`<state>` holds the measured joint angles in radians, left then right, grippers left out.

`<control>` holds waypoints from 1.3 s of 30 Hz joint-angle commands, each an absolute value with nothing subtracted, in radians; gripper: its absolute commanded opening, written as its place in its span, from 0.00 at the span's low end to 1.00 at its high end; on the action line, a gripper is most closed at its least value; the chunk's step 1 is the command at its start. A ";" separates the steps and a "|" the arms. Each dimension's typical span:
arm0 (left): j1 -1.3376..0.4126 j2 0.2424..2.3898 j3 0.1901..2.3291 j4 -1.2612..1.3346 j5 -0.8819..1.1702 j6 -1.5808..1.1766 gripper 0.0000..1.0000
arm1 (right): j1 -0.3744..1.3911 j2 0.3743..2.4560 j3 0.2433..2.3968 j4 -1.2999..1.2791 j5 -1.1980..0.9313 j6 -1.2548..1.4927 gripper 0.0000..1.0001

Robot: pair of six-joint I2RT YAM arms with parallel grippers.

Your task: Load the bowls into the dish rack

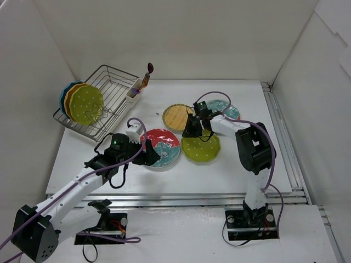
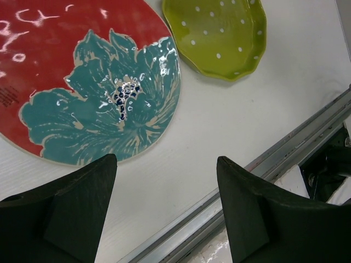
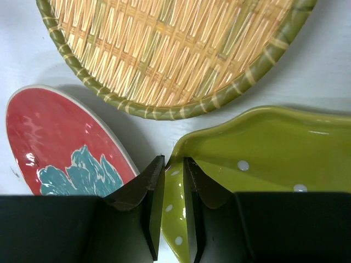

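The silver dish rack (image 1: 112, 87) stands at the back left with blue, orange and green dotted bowls (image 1: 85, 103) upright in it. On the table lie a tan woven bowl (image 1: 178, 116), a red-and-teal bowl (image 1: 163, 147), a green dotted bowl (image 1: 201, 147) and a second red-and-teal bowl (image 1: 226, 111), partly hidden by the right arm. My right gripper (image 1: 192, 129) is shut on the green bowl's rim (image 3: 174, 203), between the woven bowl (image 3: 175, 49) and the red-and-teal bowl (image 3: 60, 142). My left gripper (image 1: 149, 153) is open and empty (image 2: 167, 164) at the near edge of the red-and-teal bowl (image 2: 82, 82).
A white utensil cup (image 1: 133, 93) with a spoon sits on the rack's right corner. A metal rail (image 2: 263, 164) runs along the table's near edge, close under the left gripper. White walls enclose the table on three sides.
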<state>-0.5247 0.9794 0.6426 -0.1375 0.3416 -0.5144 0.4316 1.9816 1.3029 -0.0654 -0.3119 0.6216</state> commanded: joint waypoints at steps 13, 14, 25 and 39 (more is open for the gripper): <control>-0.592 1.104 0.686 -0.008 0.393 -0.610 0.68 | 0.307 1.499 0.979 -0.195 -0.057 0.466 0.21; -0.592 1.112 0.689 0.020 0.393 -0.611 0.68 | 0.299 1.496 0.967 -0.202 -0.061 0.457 0.23; -0.612 1.103 0.696 0.005 0.353 -0.620 0.70 | 0.193 1.591 0.934 -0.227 -0.130 0.495 0.29; -0.612 1.100 0.696 0.005 0.354 -0.618 0.70 | 0.190 1.664 0.943 -0.225 -0.186 0.600 0.28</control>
<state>-0.6064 1.1244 0.6430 -0.0536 0.3607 -0.6064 0.1894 1.6573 0.9211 -0.2203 -0.1673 0.5625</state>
